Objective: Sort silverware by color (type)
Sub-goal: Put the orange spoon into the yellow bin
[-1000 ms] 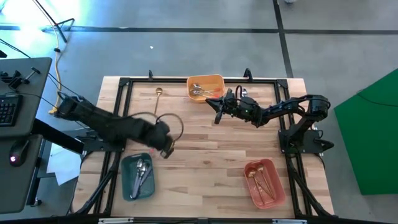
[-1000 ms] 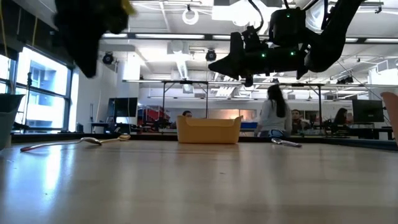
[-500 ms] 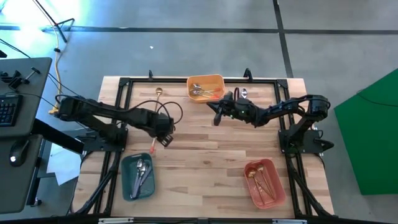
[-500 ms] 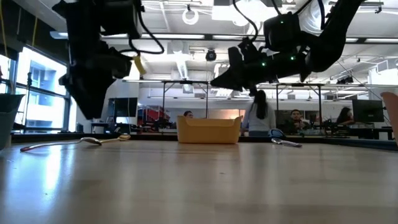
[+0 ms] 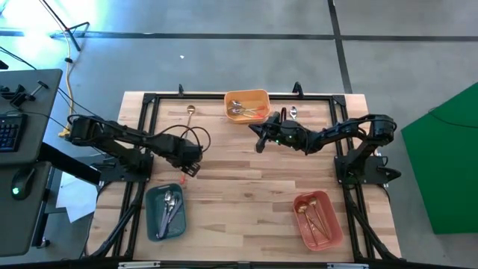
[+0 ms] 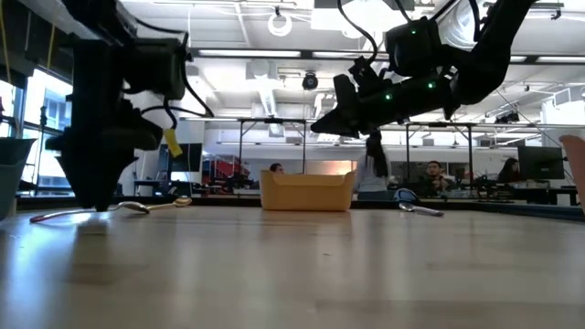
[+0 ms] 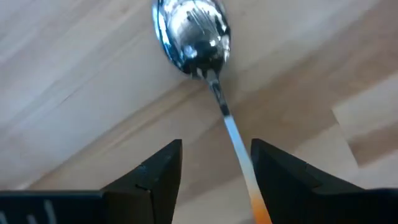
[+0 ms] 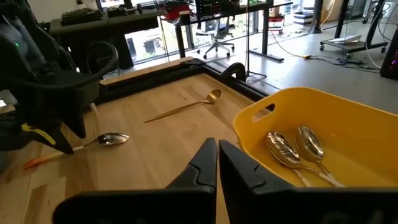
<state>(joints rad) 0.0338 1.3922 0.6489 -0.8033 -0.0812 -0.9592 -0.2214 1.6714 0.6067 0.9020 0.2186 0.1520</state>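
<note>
Orange-handled spoon (image 7: 214,93): flat on the wood between the parted jaws of the left gripper (image 7: 214,168), not gripped.
Teal tray (image 5: 166,212), just beside that gripper: several silver-looking spoons inside.
Right gripper (image 8: 217,163): jaws pressed together, empty, hovering next to the yellow tray (image 8: 323,124).
Yellow tray: at least two spoons, handles not clear.
Pink tray (image 5: 317,219), well apart from both grippers: a few spoons.
Loose: gold spoon (image 8: 186,107) and another spoon (image 6: 416,207) beyond the right gripper.
Judged mostly sorted; three left.
</note>
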